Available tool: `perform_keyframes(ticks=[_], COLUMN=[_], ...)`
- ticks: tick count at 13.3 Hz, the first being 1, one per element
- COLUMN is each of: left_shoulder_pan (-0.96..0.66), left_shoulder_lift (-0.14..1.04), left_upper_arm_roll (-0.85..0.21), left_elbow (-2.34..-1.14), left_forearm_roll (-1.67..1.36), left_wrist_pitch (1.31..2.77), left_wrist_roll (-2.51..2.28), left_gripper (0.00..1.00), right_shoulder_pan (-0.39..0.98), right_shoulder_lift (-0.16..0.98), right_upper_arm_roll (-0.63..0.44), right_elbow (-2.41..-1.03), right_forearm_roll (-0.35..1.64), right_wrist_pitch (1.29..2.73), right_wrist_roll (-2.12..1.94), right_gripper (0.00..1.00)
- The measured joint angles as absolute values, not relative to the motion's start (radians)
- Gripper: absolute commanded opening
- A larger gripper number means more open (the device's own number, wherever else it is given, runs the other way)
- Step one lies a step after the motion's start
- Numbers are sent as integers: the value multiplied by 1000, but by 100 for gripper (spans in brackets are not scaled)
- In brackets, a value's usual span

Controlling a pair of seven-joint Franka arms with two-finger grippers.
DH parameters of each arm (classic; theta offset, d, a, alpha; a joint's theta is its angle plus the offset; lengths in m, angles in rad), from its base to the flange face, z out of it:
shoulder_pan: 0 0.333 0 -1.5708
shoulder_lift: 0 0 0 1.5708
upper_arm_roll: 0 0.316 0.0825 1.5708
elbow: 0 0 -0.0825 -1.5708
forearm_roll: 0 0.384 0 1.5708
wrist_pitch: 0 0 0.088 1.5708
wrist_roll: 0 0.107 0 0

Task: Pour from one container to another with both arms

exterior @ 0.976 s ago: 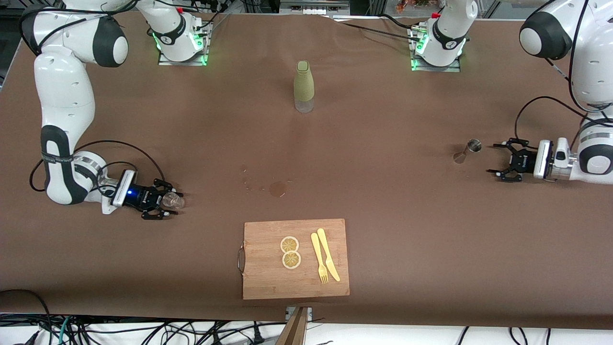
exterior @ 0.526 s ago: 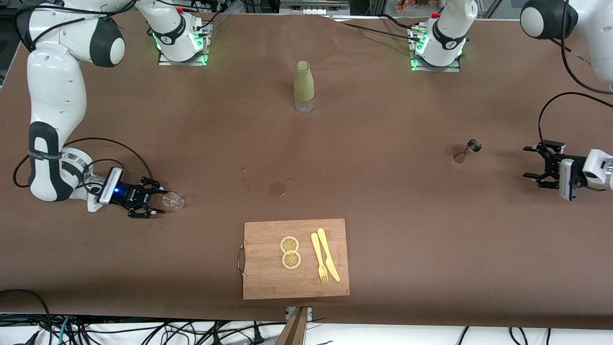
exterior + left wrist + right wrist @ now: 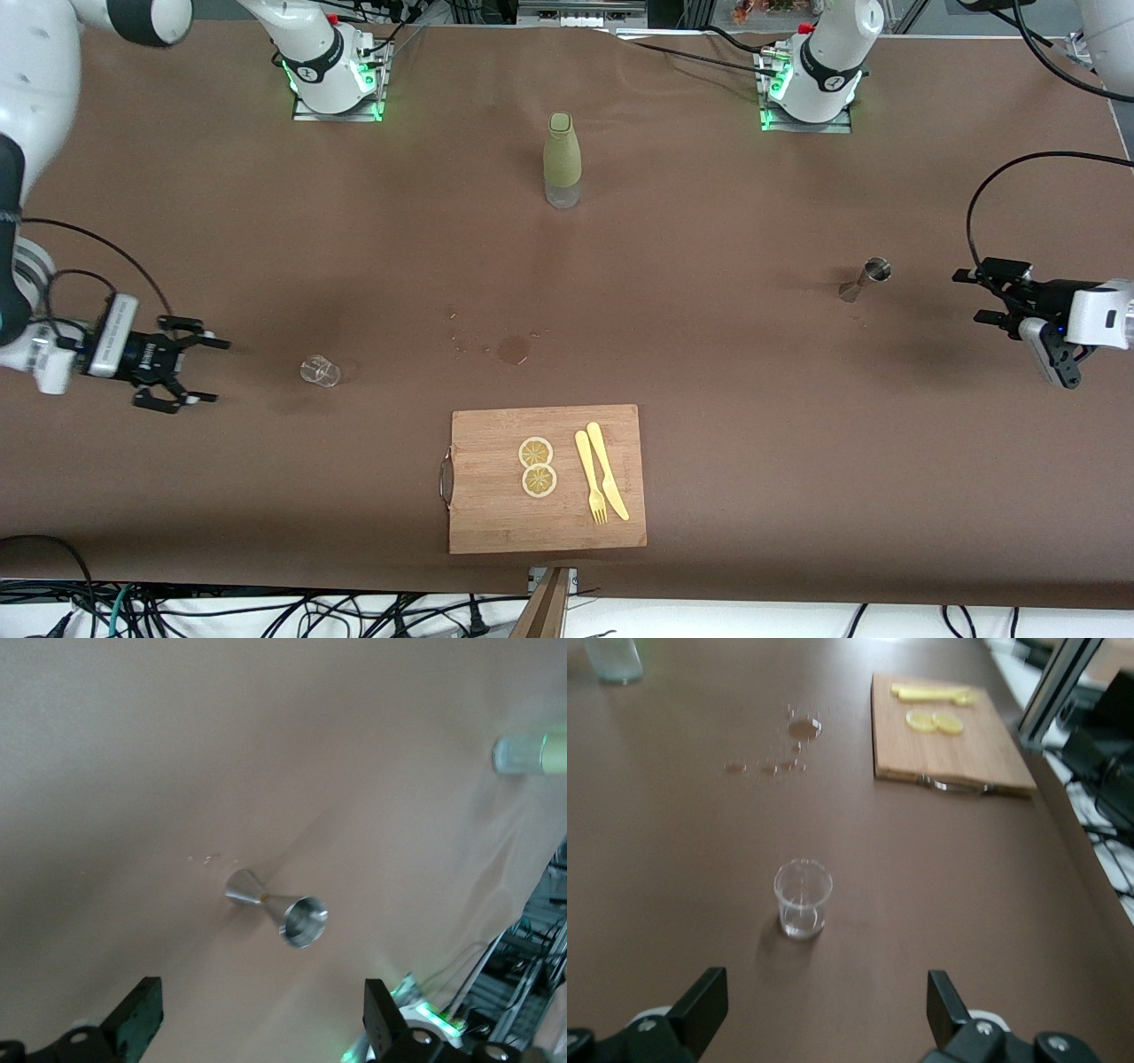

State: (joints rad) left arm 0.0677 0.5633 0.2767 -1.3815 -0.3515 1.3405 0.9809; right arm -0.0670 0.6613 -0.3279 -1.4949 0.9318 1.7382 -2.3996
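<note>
A small clear glass cup [image 3: 320, 370] [image 3: 803, 896] stands alone on the brown table. My right gripper [image 3: 209, 370] [image 3: 824, 992] hovers high toward the right arm's end of the table. It is well apart from the cup, open and empty. A small metal jigger [image 3: 866, 278] [image 3: 279, 908] stands toward the left arm's end. My left gripper [image 3: 972, 297] [image 3: 261, 1010] is open, holds nothing and faces the jigger from a distance.
A green bottle with a clear base [image 3: 562, 159] [image 3: 530, 753] stands between the arm bases. Nearest the front camera lies a wooden cutting board [image 3: 496, 514] [image 3: 983, 757] with lemon slices [image 3: 537, 466], a yellow fork and a knife. A wet spill [image 3: 514, 350] [image 3: 803, 728] marks mid-table.
My right gripper opened off the glass cup and drew back toward its own end of the table. My left gripper also pulled away from the jigger toward its end.
</note>
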Motion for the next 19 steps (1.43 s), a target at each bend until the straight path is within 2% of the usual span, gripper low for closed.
perform_keyframes(ticks=[3,6,10,15,19], left_shoulder_pan=[40,2,-18,-11,-29], left_shoulder_lift=[463,360,260,198,171], left_upper_arm_roll=[168,81,54,72,-15], left_elbow=[-1381,-1380,-1377,-1329,-1307], left_forearm_roll=[-300,-194,-156,-121,-111], left_wrist_pitch=[1314,1310,1316,1328,1326], left_wrist_roll=[673,496,470,344,54], left_gripper=[100,100,100,100,100], right_shoulder_pan=[-58,-49,26,96,105], right_shoulder_lift=[512,389,260,193,191], right_upper_arm_roll=[-289,-262,-249,-246,-245], right_elbow=[-1555,-1620,-1649,-1723,-1737], right_forearm_roll=[823,660,377,195,185], right_wrist_pitch=[1855,1911,1926,1937,1953], right_wrist_roll=[-2278,-2049,-1580,-1119,-1032], right_gripper=[100,100,100,100,100])
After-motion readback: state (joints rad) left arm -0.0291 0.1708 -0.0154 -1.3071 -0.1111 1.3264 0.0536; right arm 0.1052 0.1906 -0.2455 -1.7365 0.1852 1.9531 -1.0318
